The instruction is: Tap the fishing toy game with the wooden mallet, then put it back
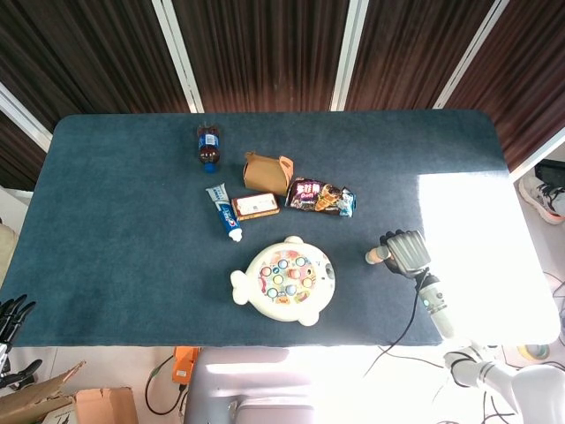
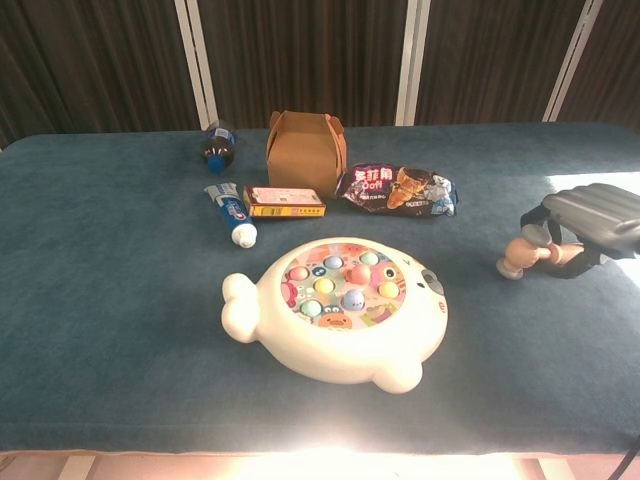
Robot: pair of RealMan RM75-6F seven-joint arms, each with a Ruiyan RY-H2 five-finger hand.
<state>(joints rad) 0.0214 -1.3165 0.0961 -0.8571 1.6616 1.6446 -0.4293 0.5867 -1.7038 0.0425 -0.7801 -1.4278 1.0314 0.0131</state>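
Right hand (image 2: pixel 590 222) is gripping the wooden mallet (image 2: pixel 524 255), its head lying low near the table (image 2: pixel 120 300), well right of the fishing toy game (image 2: pixel 335 308). Judged: putting-back underway, release outstanding. Left hand is sitting off-table, state indeterminable.

Dark-fingered robot hands on pale, cabled arms

The right hand (image 1: pixel 406 251) has a grey, ribbed back with dark fingers; in the chest view (image 2: pixel 590 215) its knuckle plates look like glossy slate ridges. At its five o'clock runs a slim silver-white forearm (image 1: pixel 436 305) with a small green light, a thin black cable (image 1: pixel 408 320) trailing off it. The left hand (image 1: pixel 11 318) shows only black fingers at the frame edge.
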